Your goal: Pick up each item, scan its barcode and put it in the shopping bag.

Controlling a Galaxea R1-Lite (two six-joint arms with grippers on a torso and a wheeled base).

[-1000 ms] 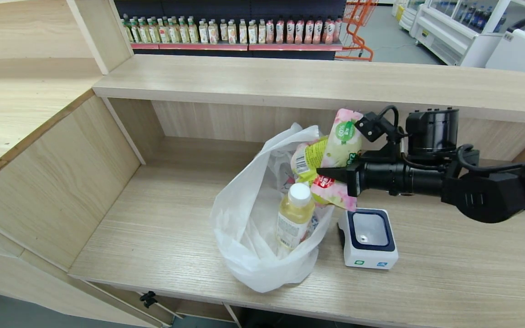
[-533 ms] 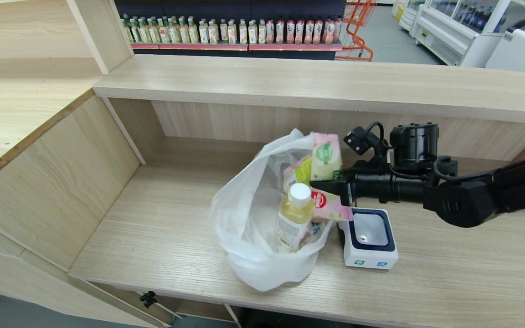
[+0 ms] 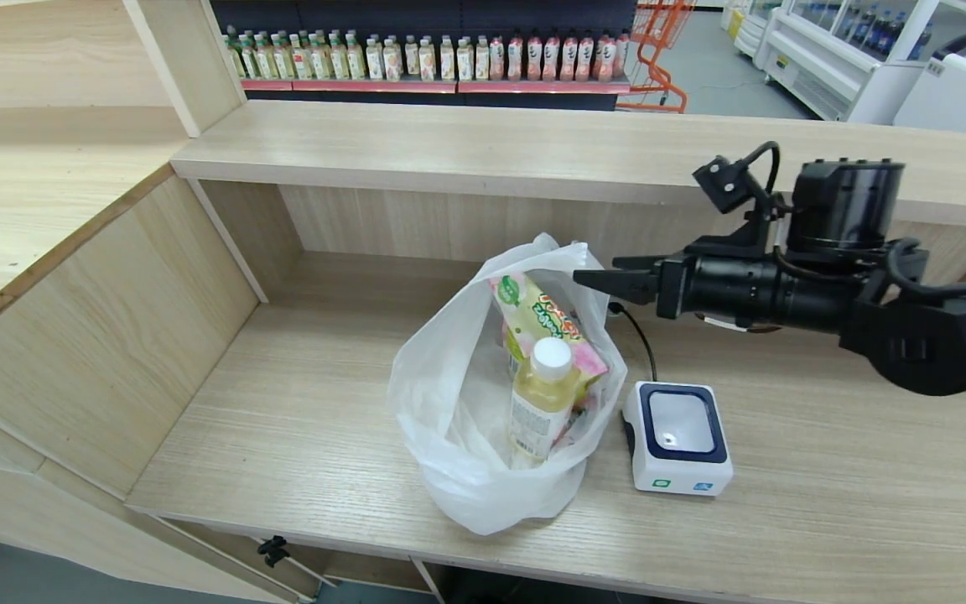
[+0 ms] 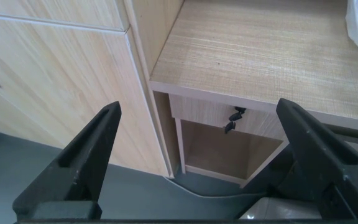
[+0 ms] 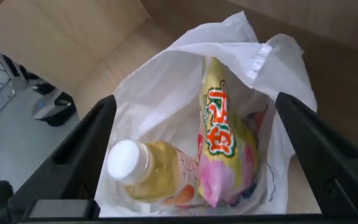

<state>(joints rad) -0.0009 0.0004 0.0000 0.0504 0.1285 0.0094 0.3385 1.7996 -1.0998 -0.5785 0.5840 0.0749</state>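
Note:
A white plastic shopping bag (image 3: 458, 403) stands on the wooden counter (image 3: 827, 503). Inside it a pink and green snack pouch (image 3: 546, 323) stands upright behind a yellow drink bottle (image 3: 540, 398) with a white cap. My right gripper (image 3: 596, 281) hangs open and empty above the bag's right rim. The right wrist view looks down into the bag (image 5: 166, 93) at the pouch (image 5: 225, 149) and the bottle (image 5: 151, 180); the dark fingers (image 5: 73, 162) stand wide apart. My left gripper (image 4: 197, 162) is open, raised near the counter's front edge, holding nothing.
A white barcode scanner (image 3: 677, 436) with a dark blue frame sits on the counter right of the bag, its cable running back. A wooden shelf (image 3: 584, 151) overhangs the recess. A side panel (image 3: 106, 335) walls the left. A latch (image 4: 232, 119) hangs under the counter.
My right gripper lowered the snack pouch into the bag, let it go, then rose up and to the right, open. The pouch now stands in the bag behind the bottle.

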